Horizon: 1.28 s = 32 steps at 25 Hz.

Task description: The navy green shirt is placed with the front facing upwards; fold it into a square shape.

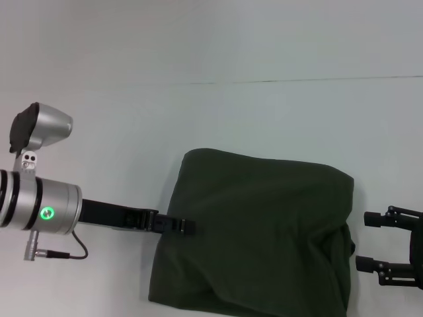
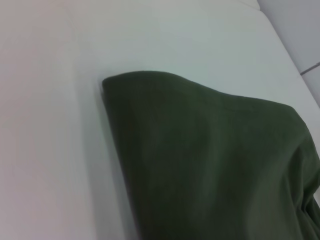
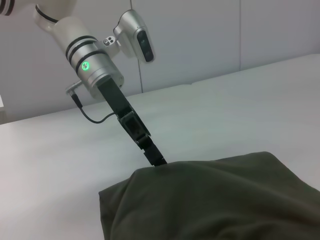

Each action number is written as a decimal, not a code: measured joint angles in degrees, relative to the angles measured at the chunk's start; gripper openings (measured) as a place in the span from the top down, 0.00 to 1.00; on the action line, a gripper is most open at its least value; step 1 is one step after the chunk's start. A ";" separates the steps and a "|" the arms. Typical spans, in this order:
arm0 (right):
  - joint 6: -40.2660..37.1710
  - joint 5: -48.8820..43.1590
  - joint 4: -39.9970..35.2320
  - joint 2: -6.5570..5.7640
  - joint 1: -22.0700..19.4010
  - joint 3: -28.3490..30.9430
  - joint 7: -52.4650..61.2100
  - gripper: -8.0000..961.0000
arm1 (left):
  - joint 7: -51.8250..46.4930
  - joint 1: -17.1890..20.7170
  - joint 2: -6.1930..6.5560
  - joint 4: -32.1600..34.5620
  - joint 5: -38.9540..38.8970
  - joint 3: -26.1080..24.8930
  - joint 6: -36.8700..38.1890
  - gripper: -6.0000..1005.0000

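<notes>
The left tool (image 1: 187, 226) is open at the folded navy green shirt's (image 1: 258, 238) edge on the white bench (image 1: 198, 119); the right tool (image 1: 370, 241) waits agape just beside it.

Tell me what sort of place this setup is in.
Probably a robot lab or test bench, not a home: a plain white table against bare pale wall panels, holding only the folded navy green shirt, with the left gripper at its edge and the right gripper beside it.
</notes>
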 joint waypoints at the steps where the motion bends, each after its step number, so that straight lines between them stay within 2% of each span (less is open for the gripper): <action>1: 0.00 0.00 0.03 0.00 -0.02 0.00 0.00 0.11 | -0.11 -0.11 -0.08 -0.05 0.01 0.21 -0.18 0.12; 20: 0.40 -0.17 0.07 0.01 -0.33 0.09 0.55 0.11 | -3.45 -2.10 -0.87 0.14 1.43 3.44 -1.08 0.14; 30: 0.53 -0.17 -0.01 0.08 -0.41 0.63 0.74 0.11 | -2.66 -2.20 -1.13 0.10 1.28 4.07 -1.80 0.37; 32: 0.51 -0.17 -0.04 0.07 -0.41 0.76 0.77 0.11 | -2.69 -2.20 -1.17 0.11 1.03 3.91 -1.98 0.45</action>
